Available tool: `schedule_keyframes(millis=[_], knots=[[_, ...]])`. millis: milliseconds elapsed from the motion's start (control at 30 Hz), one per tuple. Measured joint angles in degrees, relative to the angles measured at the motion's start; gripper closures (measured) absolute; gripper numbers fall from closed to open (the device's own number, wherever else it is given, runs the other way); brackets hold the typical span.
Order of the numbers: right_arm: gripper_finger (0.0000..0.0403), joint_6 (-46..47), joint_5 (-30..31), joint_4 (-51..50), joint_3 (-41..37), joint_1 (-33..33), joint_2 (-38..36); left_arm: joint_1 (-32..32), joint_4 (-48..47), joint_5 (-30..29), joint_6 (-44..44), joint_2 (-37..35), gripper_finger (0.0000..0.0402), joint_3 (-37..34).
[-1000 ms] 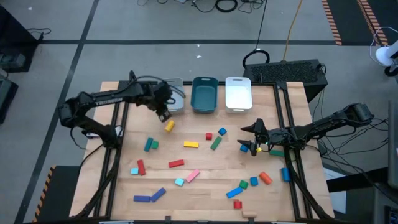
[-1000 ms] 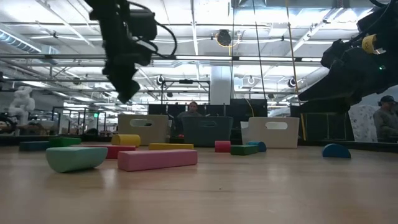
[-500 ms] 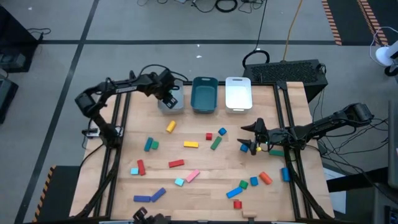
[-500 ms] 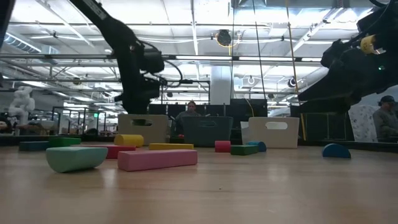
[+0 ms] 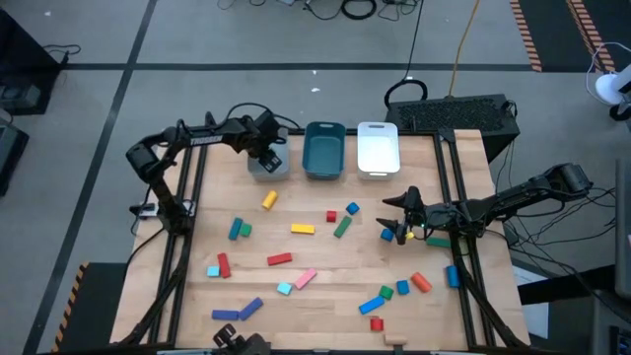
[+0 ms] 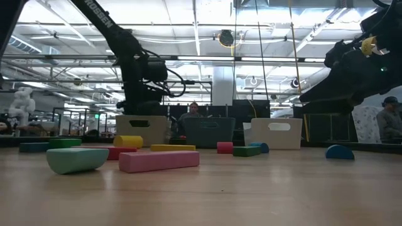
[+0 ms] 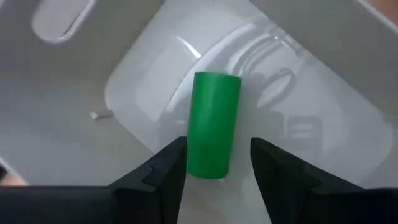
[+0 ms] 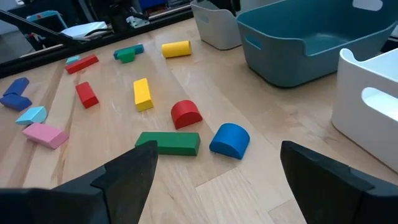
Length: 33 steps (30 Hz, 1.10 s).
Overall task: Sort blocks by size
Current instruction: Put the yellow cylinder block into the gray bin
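My left gripper [image 5: 266, 156] hangs open over the grey tray [image 5: 283, 170] at the table's far edge, pointing steeply down. In the left wrist view a green cylinder [image 7: 213, 124] lies on its side inside the tray [image 7: 143, 106], just below and between the fingertips [image 7: 217, 155]. My right gripper [image 5: 399, 232] waits open and empty at mid right, above the table. Loose blocks lie across the table, among them a yellow cylinder [image 5: 269, 200], a yellow bar [image 5: 303, 229], a red bar [image 5: 280, 259] and a pink bar [image 5: 305, 278]. My left gripper's fingers stand either side of the green cylinder's near end [image 7: 208, 168], coming from above along its length. A gap shows between the cylinder and one finger [image 7: 273, 168]. The other finger [image 7: 168, 168] meets the cylinder's edge in the picture; whether it touches, I cannot tell.
A teal tray [image 5: 324, 150] and a white tray [image 5: 378, 148] stand to the right of the grey one along the far edge. A red half-round [image 8: 186, 114], a blue half-round [image 8: 229, 139] and a green bar [image 8: 169, 142] lie in front of my right gripper.
My left gripper has moved from above the yellow cylinder toward the table's far edge and down, and now hangs low over the grey tray. My right arm has kept still.
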Motion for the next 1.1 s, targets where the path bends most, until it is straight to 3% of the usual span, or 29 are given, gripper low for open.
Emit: schedule_keyframes(millis=[100, 233, 467, 867, 1100], knots=[[0.0076, 0.16, 0.00, 0.00, 0.00, 0.00, 0.00, -0.02, -1.24, -0.09, -0.06, -0.02, 0.0220, 2.29], [0.0076, 0.26, 0.02, 0.00, 0.00, 0.00, 0.00, -1.10, -10.47, 0.81, -0.57, -0.02, 0.0219, 8.93], [0.0076, 1.22, 0.02, -0.02, 0.00, 0.00, 0.00, -8.52, -24.44, 0.09, -6.52, -0.13, 0.0219, 18.30], [0.0076, 2.62, -2.11, -0.13, 0.00, 0.02, 0.00, -28.73, -31.54, -5.50, -23.67, -0.13, 0.0220, 18.61], [0.0076, 3.59, -6.17, 0.04, 0.00, 0.90, 0.00, -35.74, -31.31, -6.36, -36.07, -0.13, 0.0219, 14.02]])
